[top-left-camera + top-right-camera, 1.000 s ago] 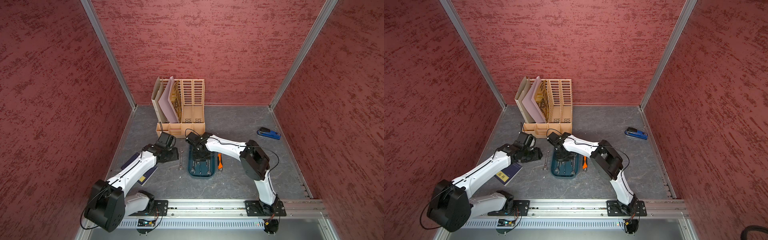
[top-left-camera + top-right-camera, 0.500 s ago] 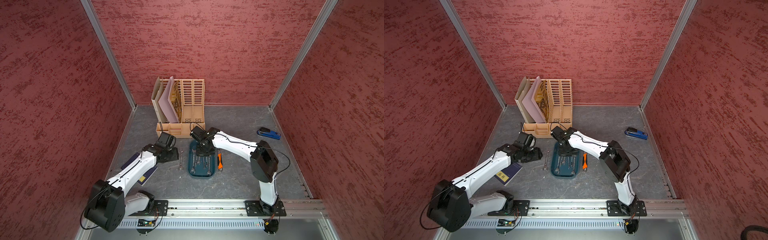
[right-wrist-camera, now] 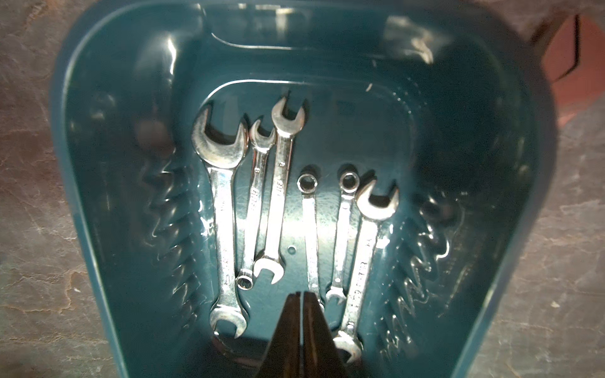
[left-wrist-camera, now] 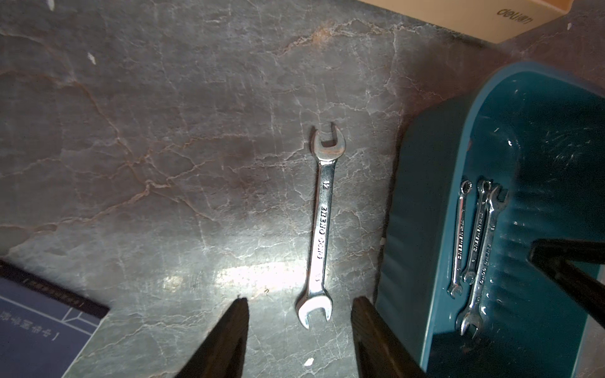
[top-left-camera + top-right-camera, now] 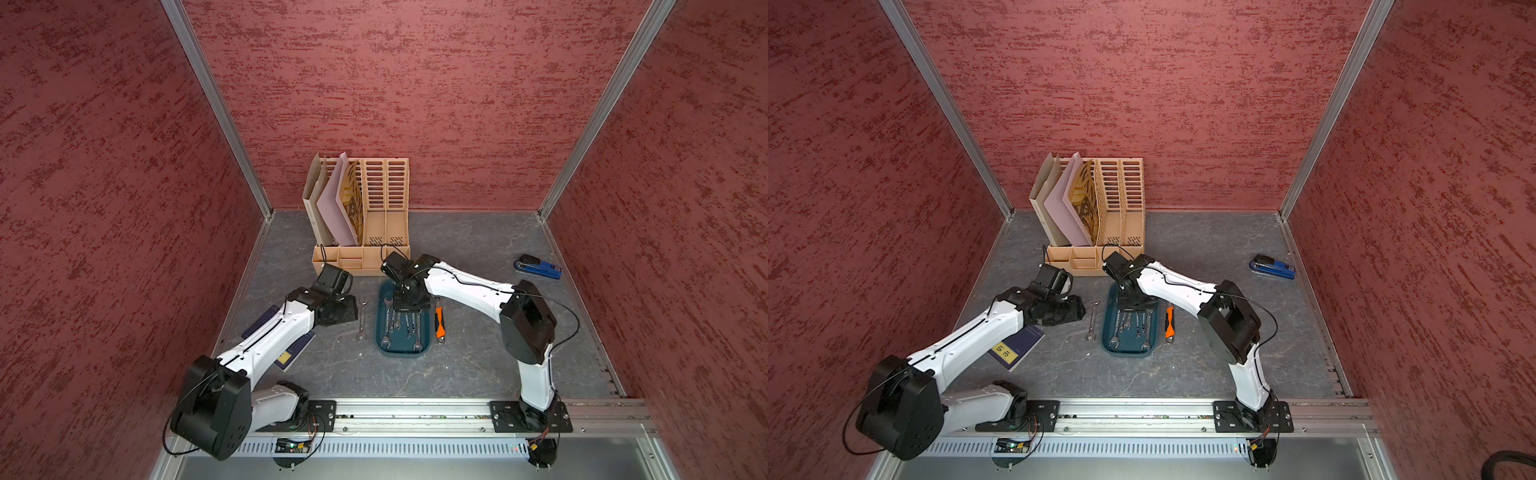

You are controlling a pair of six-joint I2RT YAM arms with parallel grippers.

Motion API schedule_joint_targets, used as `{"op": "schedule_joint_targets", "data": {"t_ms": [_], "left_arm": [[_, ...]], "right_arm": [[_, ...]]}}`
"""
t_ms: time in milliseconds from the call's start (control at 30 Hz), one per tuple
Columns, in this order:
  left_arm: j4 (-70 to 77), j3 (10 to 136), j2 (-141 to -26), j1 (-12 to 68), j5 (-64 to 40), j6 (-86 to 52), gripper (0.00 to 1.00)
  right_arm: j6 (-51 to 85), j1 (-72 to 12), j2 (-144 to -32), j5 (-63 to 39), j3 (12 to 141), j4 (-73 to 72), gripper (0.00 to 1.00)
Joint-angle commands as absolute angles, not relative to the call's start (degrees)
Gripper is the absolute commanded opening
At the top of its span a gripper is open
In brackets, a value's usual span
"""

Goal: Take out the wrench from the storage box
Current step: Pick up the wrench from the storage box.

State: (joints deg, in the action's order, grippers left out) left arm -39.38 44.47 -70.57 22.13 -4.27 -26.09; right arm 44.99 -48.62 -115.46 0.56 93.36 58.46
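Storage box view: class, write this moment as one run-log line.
storage box: six wrenches inside | right jaws: shut over them, nothing visibly held | left jaws: open over loose wrench on table

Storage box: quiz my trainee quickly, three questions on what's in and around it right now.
1. True or false: the right tool is shut, holding nothing, over the box.
2. How many wrenches lie in the box?
3. The loose wrench on the table lies: A) between the box and the left tool; B) beside the stapler; C) in the organizer.
Key: 1 true; 2 six; 3 A.
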Motion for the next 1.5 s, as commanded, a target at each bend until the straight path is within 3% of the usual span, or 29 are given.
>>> {"op": "schedule_joint_targets", "data": {"t_ms": [0,267,867,1033,1300,1467], "left_arm": [[-38.6,44.4,-70.8,21.9,-4.9,-25.5,0.54],[-38.6,44.2,-70.8,22.0,-4.9,-25.5,0.54],[-38.6,44.3,-70.8,22.0,-4.8,-25.5,0.54],[-38.8,44.3,-70.7,22.0,-4.7,-25.5,0.54],[-38.8,44.4,-70.6,22.0,-4.7,-25.4,0.54],[-38.9,44.6,-70.7,22.0,-4.7,-25.5,0.54]], "right_arm": [[44.8,-48.0,-118.6,0.0,92.8,58.1,0.17],[44.9,-47.5,-121.8,-1.7,92.0,57.7,0.27],[44.8,-47.5,-125.7,-6.9,90.6,56.2,0.28],[44.4,-47.5,-127.0,-6.4,90.5,57.1,0.25],[44.2,-47.4,-127.5,-4.0,91.2,58.8,0.11],[44.0,-47.4,-126.7,-3.1,92.2,59.8,0.10]]}}
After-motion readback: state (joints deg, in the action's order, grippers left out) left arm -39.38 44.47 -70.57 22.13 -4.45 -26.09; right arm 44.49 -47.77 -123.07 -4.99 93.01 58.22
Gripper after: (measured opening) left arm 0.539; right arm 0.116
